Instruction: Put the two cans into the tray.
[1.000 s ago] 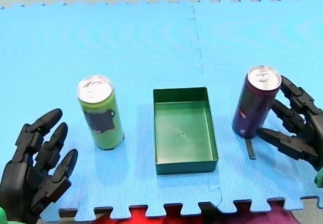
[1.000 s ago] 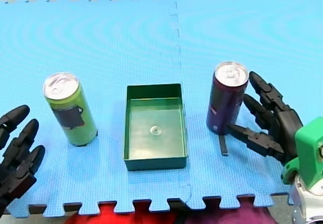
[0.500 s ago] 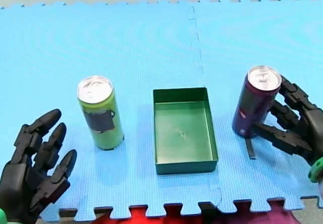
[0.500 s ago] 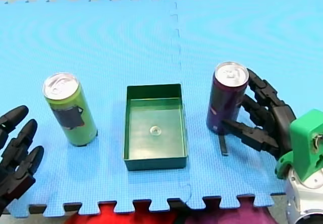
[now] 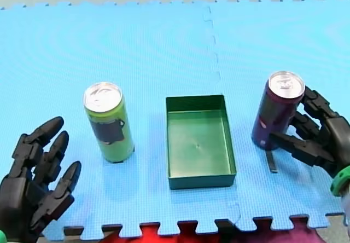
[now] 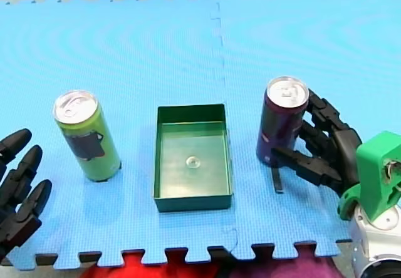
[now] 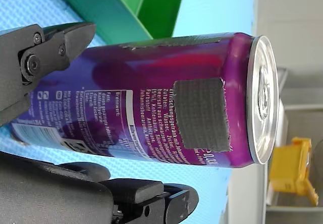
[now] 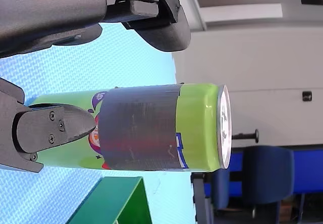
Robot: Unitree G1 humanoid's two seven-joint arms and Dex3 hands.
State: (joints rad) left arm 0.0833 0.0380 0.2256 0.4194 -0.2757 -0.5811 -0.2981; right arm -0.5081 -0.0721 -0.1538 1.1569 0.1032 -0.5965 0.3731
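Head view: my right hand (image 5: 320, 139) cups the upright purple can (image 5: 278, 111) just right of the tray (image 5: 201, 181), though I cannot tell if it grips; my empty left hand (image 5: 35, 185) is left of the tray, past the green can (image 5: 108, 122)

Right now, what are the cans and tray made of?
The purple can, in the right robot hand, and the green can look like thin metal: shiny silver tops with pull tabs. The tray looks like glossy hard plastic, maybe painted metal.
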